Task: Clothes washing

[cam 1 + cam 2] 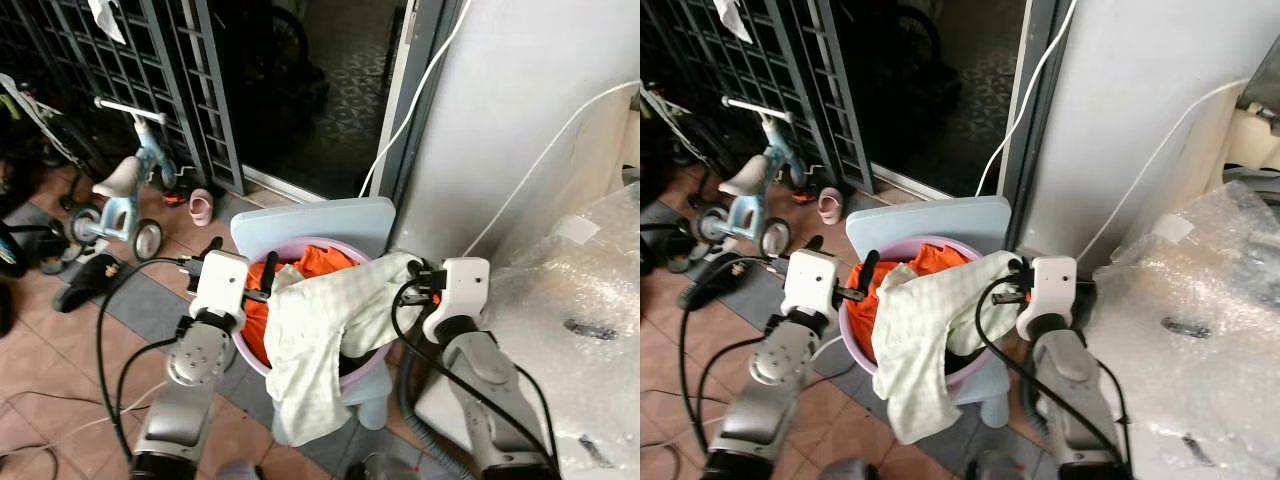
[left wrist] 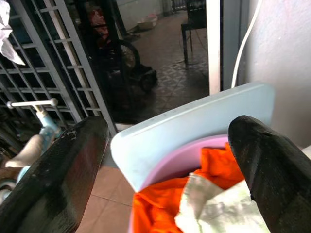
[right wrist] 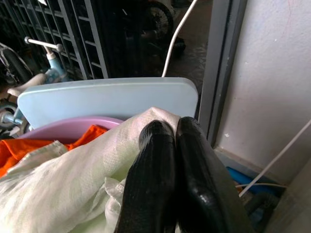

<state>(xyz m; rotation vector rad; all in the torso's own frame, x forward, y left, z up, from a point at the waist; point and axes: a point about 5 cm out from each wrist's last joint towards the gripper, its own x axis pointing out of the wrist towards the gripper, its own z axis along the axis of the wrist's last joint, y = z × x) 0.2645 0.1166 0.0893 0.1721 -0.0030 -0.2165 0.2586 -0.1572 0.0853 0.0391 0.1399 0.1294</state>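
Left eye view: step in hand looks like pulling laundry out of the pink basin (image 1: 362, 372), which sits on a pale blue chair (image 1: 312, 223) by the wall. The right pincer (image 1: 412, 268) sits at the basin's right rim, clamped on the pale checked cloth (image 1: 310, 345); the cloth drapes over the front rim and hangs below it. The left pincer (image 1: 240, 265) hovers at the left rim, beside the orange garment (image 1: 322, 262) inside. Both forearms reach up from below, wrists level with the rim.

Right eye view: same layout. Next move probably calls for a lift clear of the rim, since the cloth trails low.

Left wrist view: fingers (image 2: 58, 179) spread wide, nothing between them, basin and orange garment ahead.

Right wrist view: fingers (image 3: 153, 170) pressed together, a fold of checked cloth pinched at the tips.
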